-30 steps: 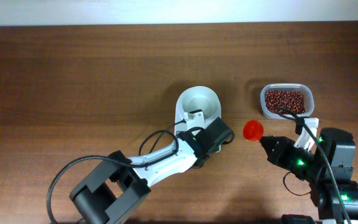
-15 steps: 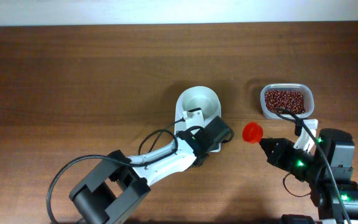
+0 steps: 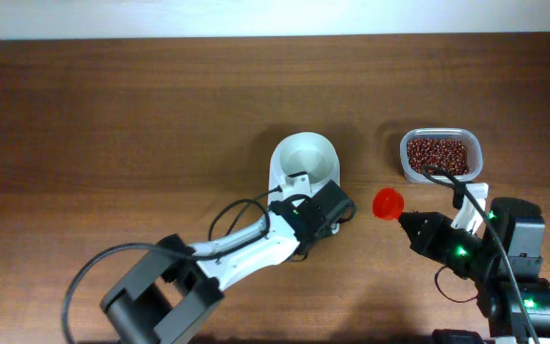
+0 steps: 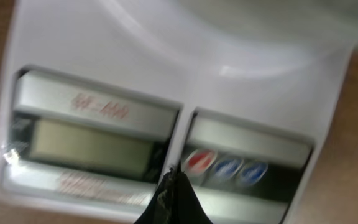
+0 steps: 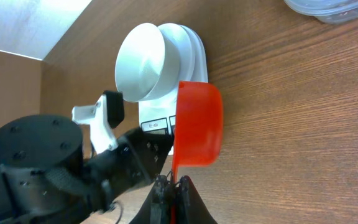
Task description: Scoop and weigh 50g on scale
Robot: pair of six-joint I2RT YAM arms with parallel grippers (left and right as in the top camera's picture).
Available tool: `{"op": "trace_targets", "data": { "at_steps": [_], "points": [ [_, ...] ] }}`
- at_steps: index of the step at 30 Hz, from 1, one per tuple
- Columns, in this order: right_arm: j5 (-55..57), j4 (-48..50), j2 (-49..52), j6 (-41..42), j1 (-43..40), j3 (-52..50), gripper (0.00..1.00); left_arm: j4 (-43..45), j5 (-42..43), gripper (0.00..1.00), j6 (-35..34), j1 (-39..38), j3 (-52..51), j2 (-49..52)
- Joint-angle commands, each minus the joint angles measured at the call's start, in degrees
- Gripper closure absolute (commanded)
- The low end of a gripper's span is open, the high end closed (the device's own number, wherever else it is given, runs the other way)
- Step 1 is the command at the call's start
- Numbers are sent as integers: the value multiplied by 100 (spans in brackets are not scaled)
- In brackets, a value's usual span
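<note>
You have one scale [image 3: 291, 176] near the middle of the surface [image 3: 113, 115], carrying a single round white bowl [image 3: 306, 157]. In the left wrist view its front panel shows one grey display [image 4: 89, 142] and three buttons, one red button [image 4: 199, 160] and two blue buttons [image 4: 227, 167]. Your left fingers [image 4: 169, 199] are pressed together with nothing between them, their tip over the panel between display and buttons; whether it touches, you cannot tell. Your right fingers [image 5: 166, 199] are clamped on the handle of one red scoop [image 3: 388, 201], which sits just right of the scale. One clear tub [image 3: 475, 158] of red beans [image 3: 436, 153] stands further right, apart from the scale.
</note>
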Motion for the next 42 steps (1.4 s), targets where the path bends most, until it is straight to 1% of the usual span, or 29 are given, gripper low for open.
{"op": "trace_targets", "data": {
  "at_steps": [1, 3, 5, 7, 8, 9, 10, 11, 12, 13, 15, 16, 17, 18, 19, 20, 27, 29, 32, 36, 37, 38, 40, 42],
  "points": [
    [26, 42, -28, -15, -42, -13, 96, -651, 129, 100, 118, 9, -17, -988],
    [31, 111, -28, -15, -42, -13, 96, -1097, 98, 100, 122, 17, -17, -1574],
    [28, 286, -28, -17, -42, -13, 96, -1379, -166, 100, 140, 26, -17, -2087],
    [28, 505, -28, -17, -42, -13, 96, -1591, -748, 87, 138, 26, -17, -2564],
    [28, 629, -28, -20, -42, -13, 96, -1665, -1097, 75, 138, 26, -17, -2763],
    [28, 734, -28, -20, -42, -13, 96, -1711, -1355, 66, 138, 26, -20, -2896],
    [28, 841, -28, -20, -42, -13, 96, -1735, -1600, 62, 140, 26, -20, -3005],
    [26, 968, -24, -20, -42, -13, 96, -1744, -1884, 61, 140, 26, -20, -3104],
    [26, 1119, -22, -20, -42, -13, 96, -1742, -2098, 66, 138, 26, -20, -3158],
    [26, 1248, -17, -46, -42, -13, 96, -1731, -2343, 68, 138, 26, -20, -3193],
    [28, 1491, 22, -63, -42, -13, 96, -1720, -2579, 68, 136, 26, -20, -3193],
    [28, 1591, 55, -63, -42, -13, 96, -1720, -2597, 71, 136, 26, -20, -3187],
    [28, 1707, 107, -63, -42, -13, 96, -1714, -2594, 77, 136, 26, -20, -3187],
    [28, 1779, 157, -63, -42, -13, 96, -1709, -2564, 85, 136, 26, -20, -3187],
    [28, 1851, 223, -61, -42, -13, 96, -1705, -2544, 98, 133, 26, -20, -3185],
    [28, 1910, 295, -61, -42, -13, 96, -1705, -2531, 100, 131, 26, -20, -3182],
    [22, 2234, 1082, -59, -42, -13, 96, -1683, -2538, 100, 46, 26, -20, -2903],
    [-44, 2588, 1257, -57, -42, -13, 96, -1685, -2562, 100, 48, 26, -20, -2813],
    [-177, 3423, 1488, -52, -42, -13, 96, -1637, -2555, 100, 48, 160, 7, -2822],
    [-170, 4052, 1676, -13, -42, -13, 96, -1751, -2546, 100, 107, 697, 310, -2966],
    [-175, 4140, 1718, -13, -42, -13, 96, -1775, -2509, 100, 264, 876, 417, -3038],
    [-175, 4166, 1742, -11, -42, -13, 96, -1777, -2428, 100, 586, 1141, 553, -3141],
    [-175, 4164, 1742, -11, -42, -13, 96, -1825, -2402, 100, 925, 1488, 713, -3279],
    [-175, 4166, 1742, -11, -42, -13, 96, -1869, -2400, 100, 1097, 1838, 809, -3473]
  ]
}}
